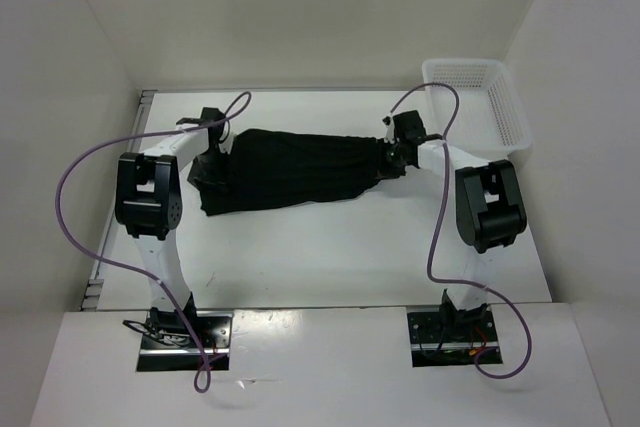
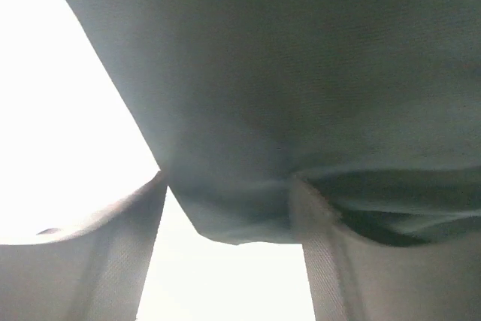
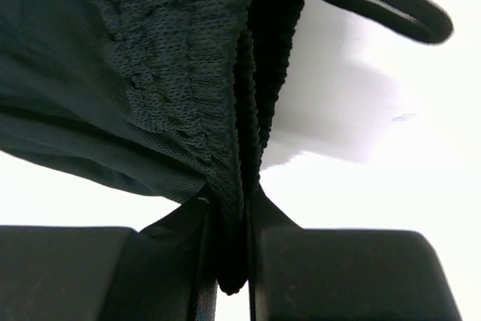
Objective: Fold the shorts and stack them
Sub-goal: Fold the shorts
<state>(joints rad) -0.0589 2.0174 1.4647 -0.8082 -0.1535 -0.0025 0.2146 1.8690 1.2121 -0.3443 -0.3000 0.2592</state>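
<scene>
Right now the shorts (image 1: pixel 290 169) are lying stretched across the middle of the bench (image 1: pixel 330 257), running sideways between the two arms. The left end is lying spread out and mostly flat.

The right fingers (image 3: pixel 338 276) are clenching on the ribbed waistband edge, with only a narrow strip of cloth sitting between them. That thin bite is posing the main risk, since a firm pull towards a fold may be enough to drag the edge out. The drawstring (image 3: pixel 391 9) is hanging in a free loop beside the grip, so it is risking a snag on a finger or getting trapped inside the fold.

The left fingers (image 2: pixel 98 261) are standing apart, released, with a corner of fabric sagging loosely between them. That view is hazy and washed out, so they may be brushing the cloth without holding it. With only one end held, any lift is likely to leave the left end dragging and the fold skewing.

The white mesh basket (image 1: pixel 478 97) is sitting near the right arm's elbow, where a wide swing could be knocking it.

No brand, label or writing is showing legibly on the cloth, the basket or the arms.
</scene>
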